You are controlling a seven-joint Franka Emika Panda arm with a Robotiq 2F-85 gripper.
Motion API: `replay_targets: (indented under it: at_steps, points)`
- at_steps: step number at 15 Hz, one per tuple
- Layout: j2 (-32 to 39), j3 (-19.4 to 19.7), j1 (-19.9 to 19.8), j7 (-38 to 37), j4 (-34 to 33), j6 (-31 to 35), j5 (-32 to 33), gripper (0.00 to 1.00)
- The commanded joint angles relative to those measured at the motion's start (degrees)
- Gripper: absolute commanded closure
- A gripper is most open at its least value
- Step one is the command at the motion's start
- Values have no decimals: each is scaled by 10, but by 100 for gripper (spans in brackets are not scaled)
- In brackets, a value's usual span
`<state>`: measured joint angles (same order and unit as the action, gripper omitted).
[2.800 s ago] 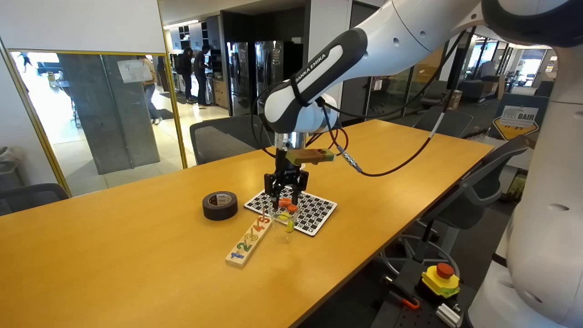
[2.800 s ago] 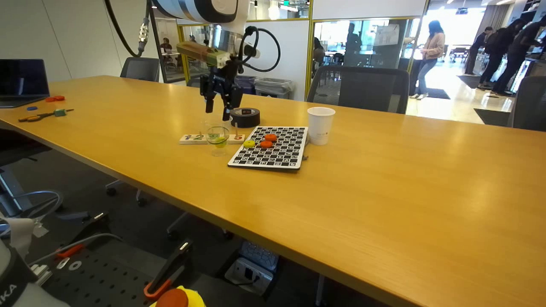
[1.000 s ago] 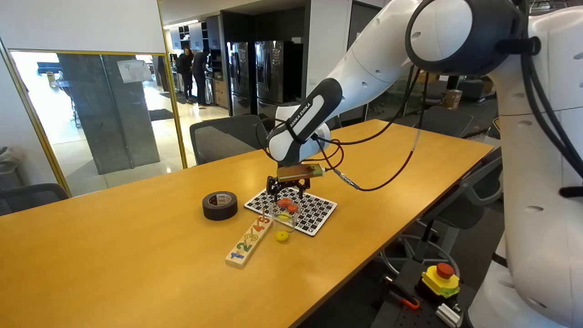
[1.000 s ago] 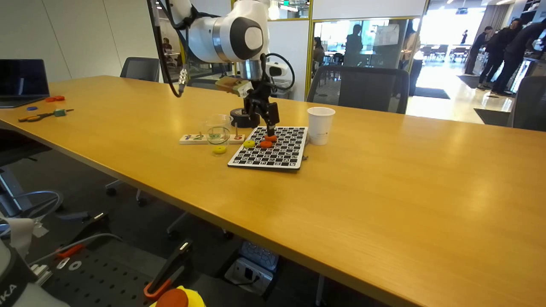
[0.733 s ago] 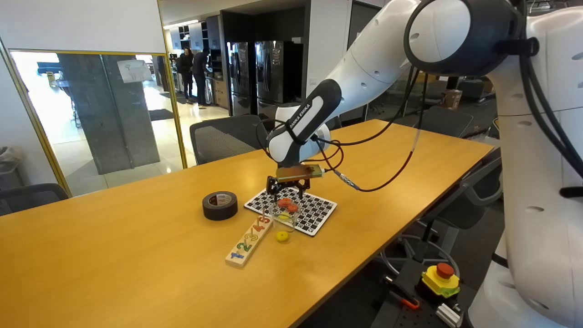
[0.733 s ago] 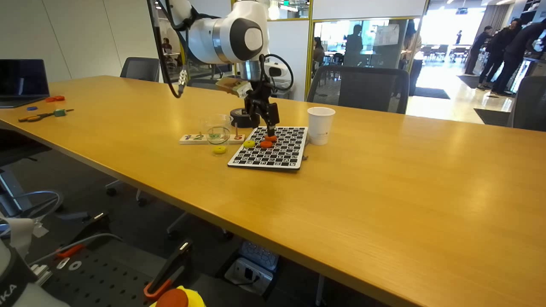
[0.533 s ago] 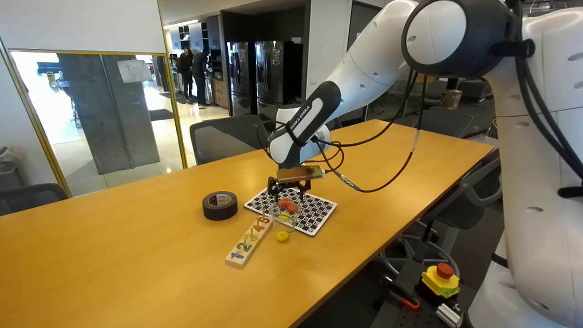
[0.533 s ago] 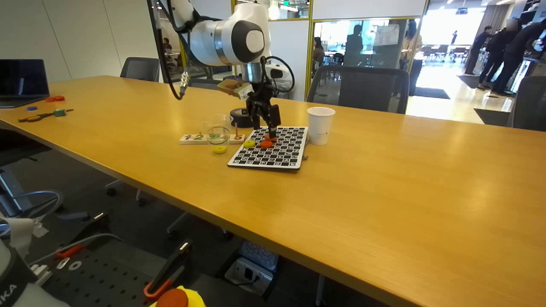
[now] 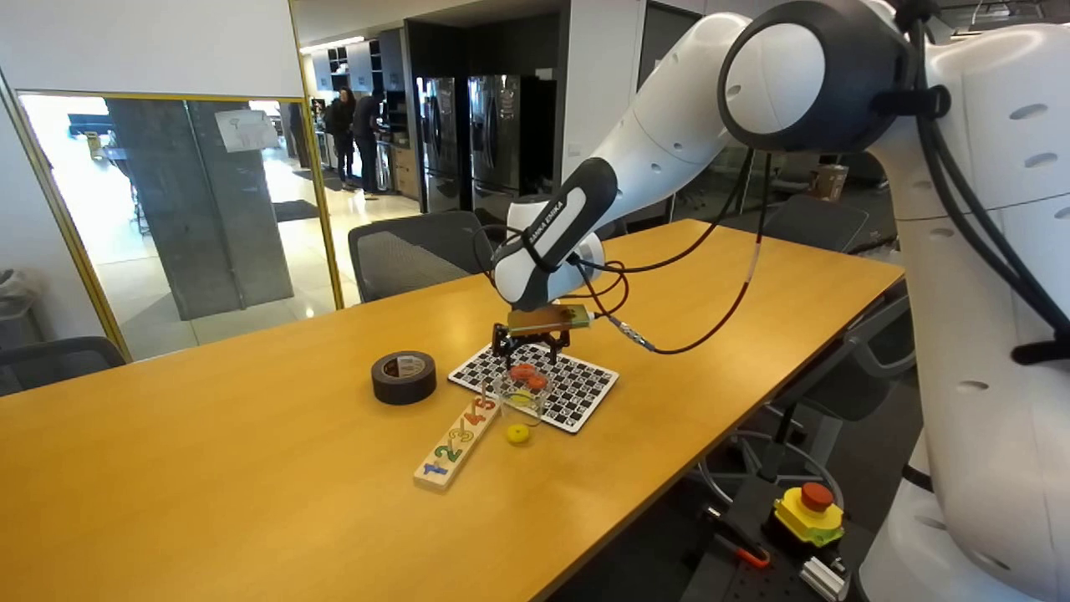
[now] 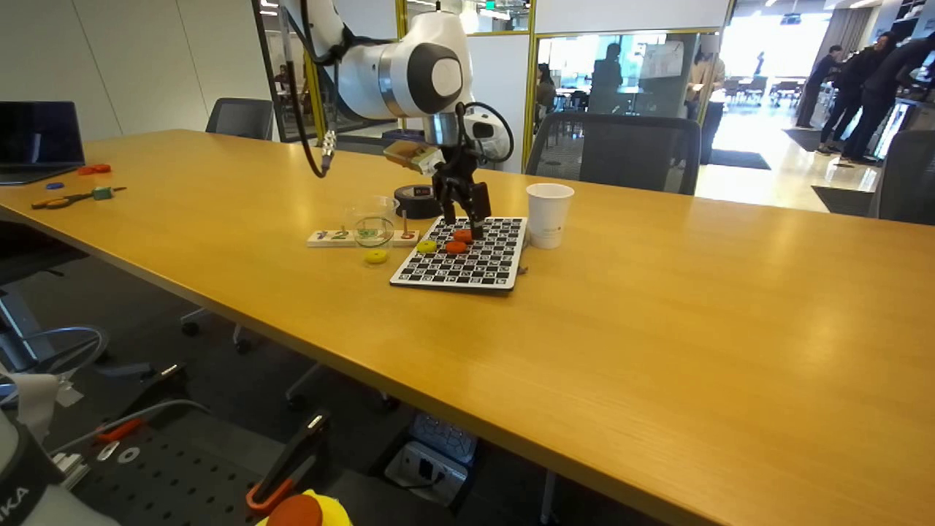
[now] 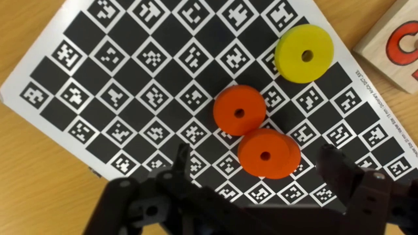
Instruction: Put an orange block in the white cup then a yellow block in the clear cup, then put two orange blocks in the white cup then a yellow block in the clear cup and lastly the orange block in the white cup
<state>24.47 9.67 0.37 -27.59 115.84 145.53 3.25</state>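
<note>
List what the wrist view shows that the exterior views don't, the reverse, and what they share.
Only the wrist view: center holes in the orange blocks, small print along the checkered board.
Only exterior views, among much else: the clear cup, a second yellow block and the tape roll in both; the white cup in an exterior view.
Shared: the board, the open gripper over it, its orange blocks and yellow block, one end of the numbered strip.
</note>
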Motion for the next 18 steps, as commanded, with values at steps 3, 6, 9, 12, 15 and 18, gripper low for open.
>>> replay_targets:
  at_steps: [3, 6, 9, 12, 15, 18]
  points:
    - [19, 15, 9, -12, -26, 5, 5, 0]
    - [25, 18, 9, -13, -30, 4, 5, 0]
    - [27, 20, 9, -13, -31, 5, 4, 0]
    - [27, 22, 10, -16, -30, 7, 6, 25]
    - [27, 24, 11, -17, -30, 7, 7, 42]
    - [26, 24, 12, -18, -33, 5, 7, 67]
